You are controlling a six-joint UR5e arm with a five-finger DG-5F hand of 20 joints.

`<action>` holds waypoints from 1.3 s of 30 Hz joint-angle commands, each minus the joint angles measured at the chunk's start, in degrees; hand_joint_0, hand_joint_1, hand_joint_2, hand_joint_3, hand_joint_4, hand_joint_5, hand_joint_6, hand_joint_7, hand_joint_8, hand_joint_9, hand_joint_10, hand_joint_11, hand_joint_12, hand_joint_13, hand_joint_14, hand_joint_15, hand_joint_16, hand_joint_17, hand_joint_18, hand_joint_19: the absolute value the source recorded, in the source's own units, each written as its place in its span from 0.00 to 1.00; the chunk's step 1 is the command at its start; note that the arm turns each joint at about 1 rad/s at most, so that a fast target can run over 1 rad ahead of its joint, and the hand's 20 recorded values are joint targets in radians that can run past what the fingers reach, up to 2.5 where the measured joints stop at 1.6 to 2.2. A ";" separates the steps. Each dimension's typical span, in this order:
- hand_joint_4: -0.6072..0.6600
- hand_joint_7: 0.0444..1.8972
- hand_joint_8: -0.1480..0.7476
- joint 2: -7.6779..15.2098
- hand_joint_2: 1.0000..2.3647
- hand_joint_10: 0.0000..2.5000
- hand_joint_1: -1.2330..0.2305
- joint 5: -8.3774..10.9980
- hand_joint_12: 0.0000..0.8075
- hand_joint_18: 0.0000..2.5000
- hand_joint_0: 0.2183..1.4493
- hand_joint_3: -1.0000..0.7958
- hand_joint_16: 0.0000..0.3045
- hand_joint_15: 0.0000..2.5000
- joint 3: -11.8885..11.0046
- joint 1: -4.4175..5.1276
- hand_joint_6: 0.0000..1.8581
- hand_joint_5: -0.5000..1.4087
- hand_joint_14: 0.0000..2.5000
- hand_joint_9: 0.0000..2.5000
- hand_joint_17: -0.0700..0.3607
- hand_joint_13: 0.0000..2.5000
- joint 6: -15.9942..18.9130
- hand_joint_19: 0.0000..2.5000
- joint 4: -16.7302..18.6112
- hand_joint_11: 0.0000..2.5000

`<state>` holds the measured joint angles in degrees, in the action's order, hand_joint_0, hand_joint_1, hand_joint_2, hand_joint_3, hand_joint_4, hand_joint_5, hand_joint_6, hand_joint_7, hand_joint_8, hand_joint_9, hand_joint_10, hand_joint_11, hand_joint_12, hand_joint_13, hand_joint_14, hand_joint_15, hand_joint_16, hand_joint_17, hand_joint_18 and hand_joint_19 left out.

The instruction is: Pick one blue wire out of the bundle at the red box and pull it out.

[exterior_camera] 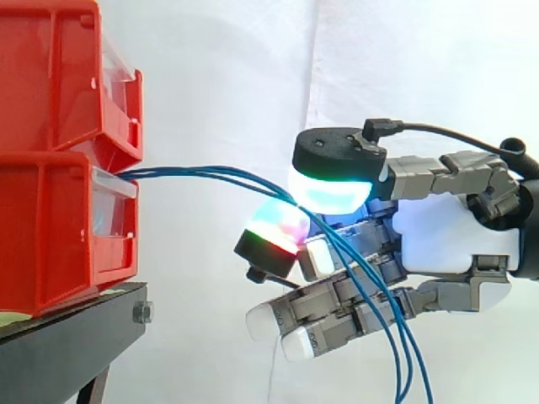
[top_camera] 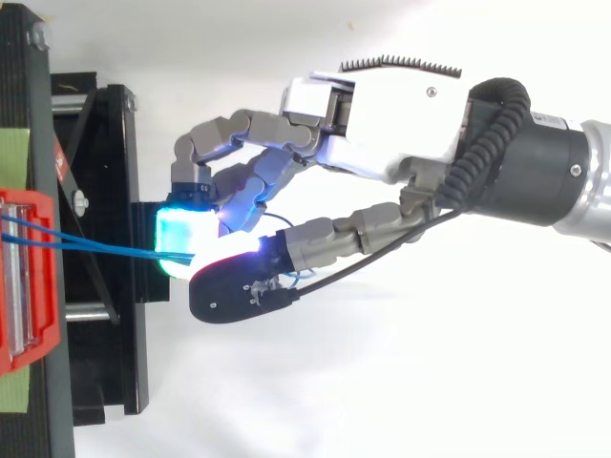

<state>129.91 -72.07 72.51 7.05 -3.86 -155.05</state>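
White curtain [exterior_camera: 227,84]; blue wires [exterior_camera: 202,174] in robot hand [exterior_camera: 446,240]

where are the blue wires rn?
Side view: the blue wires leave the lower red bin at left, run right into the pinch between the hand's glowing pads, then droop toward the bottom edge.

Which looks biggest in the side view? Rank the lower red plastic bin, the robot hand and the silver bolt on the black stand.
1. robot hand
2. lower red plastic bin
3. silver bolt, smallest by far
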 commanded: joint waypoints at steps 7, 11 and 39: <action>0.82 0.68 0.43 0.00 0.01 0.01 0.31 0.00 0.48 0.19 0.36 0.54 0.22 0.11 0.00 0.07 0.27 0.24 0.00 0.39 0.51 0.22 -0.01 0.13 0.01 0.16; 0.80 0.67 0.42 0.00 0.01 0.01 0.32 0.00 0.48 0.19 0.36 0.54 0.21 0.11 0.00 -0.02 0.27 0.24 0.00 0.40 0.50 0.23 -0.01 0.13 0.01 0.16; 0.72 0.81 0.49 0.00 0.27 0.01 0.48 0.00 0.57 0.21 0.21 0.46 0.27 0.11 0.00 -0.02 0.27 0.26 0.00 0.43 0.59 0.24 -0.10 0.14 0.10 0.19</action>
<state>129.91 -72.07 72.51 7.08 -3.89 -155.04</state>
